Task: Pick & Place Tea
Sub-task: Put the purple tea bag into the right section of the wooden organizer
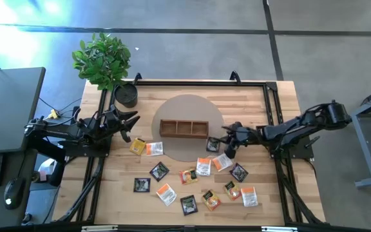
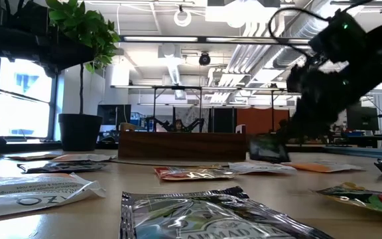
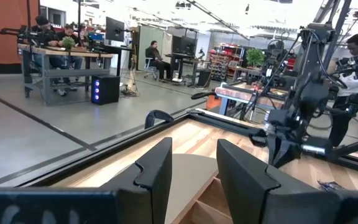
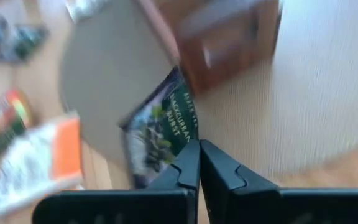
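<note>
Right pincer [image 4: 198, 163] has its two dark fingers pressed together on the edge of a small flat black tea packet with green print [image 4: 161, 127], so I judge the pick step is in hand: the packet is gripped and lies tilted just off the near end of the long wooden three-compartment tray [image 1: 183, 128]. In the high view that same pincer [image 1: 228, 143] sits at the right rim of the round beige mat [image 1: 189, 106], the black packet [image 1: 212, 145] beside its tips. In the low view the packet [image 2: 268, 149] hangs a little clear of the wooden surface [image 1: 108, 187].

Next I need to lift it free, carry it left over a tray compartment and let go; which compartment I cannot tell from here. Other loose tea packets [image 1: 203, 166], black, white-and-orange and yellow, lie scattered across the front half of the surface, so most of the job remains.

My left pincer [image 3: 194, 158] waits raised at the left side, fingers partly apart and holding nothing, near the potted green plant [image 1: 105, 59].
</note>
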`<action>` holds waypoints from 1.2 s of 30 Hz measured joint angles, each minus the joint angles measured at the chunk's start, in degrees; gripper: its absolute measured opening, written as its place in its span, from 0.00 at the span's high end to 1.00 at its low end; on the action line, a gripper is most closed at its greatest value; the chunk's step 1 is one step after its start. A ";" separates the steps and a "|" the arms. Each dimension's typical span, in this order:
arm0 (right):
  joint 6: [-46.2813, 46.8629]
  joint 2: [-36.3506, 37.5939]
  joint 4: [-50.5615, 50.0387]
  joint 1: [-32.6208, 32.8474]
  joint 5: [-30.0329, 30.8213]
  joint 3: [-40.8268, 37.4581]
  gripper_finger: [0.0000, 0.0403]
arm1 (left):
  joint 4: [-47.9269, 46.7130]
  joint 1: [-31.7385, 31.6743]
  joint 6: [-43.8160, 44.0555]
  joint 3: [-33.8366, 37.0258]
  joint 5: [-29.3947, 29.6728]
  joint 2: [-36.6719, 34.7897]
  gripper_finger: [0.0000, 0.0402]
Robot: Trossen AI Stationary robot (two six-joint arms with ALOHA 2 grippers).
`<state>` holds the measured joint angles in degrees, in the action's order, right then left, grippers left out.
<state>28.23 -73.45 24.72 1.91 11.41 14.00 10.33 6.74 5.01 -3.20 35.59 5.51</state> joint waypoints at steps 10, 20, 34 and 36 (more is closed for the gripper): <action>-28.57 3.28 18.23 -1.28 6.31 1.59 0.99 | 0.01 0.00 0.00 0.00 0.00 -0.02 0.68; -37.56 -2.06 -1.41 -7.29 1.48 15.55 1.00 | 0.13 0.00 0.01 0.00 0.13 -0.02 0.68; -37.71 -12.54 -9.05 -11.02 1.65 21.07 1.00 | -0.23 0.02 0.01 0.00 -0.05 -0.02 0.68; -37.72 -12.84 -9.50 -11.33 1.67 21.08 0.99 | -0.24 0.02 0.01 0.00 -0.07 -0.02 0.68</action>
<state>-9.48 -86.28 15.22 -9.41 13.07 35.08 10.09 6.76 5.02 -3.20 35.53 5.50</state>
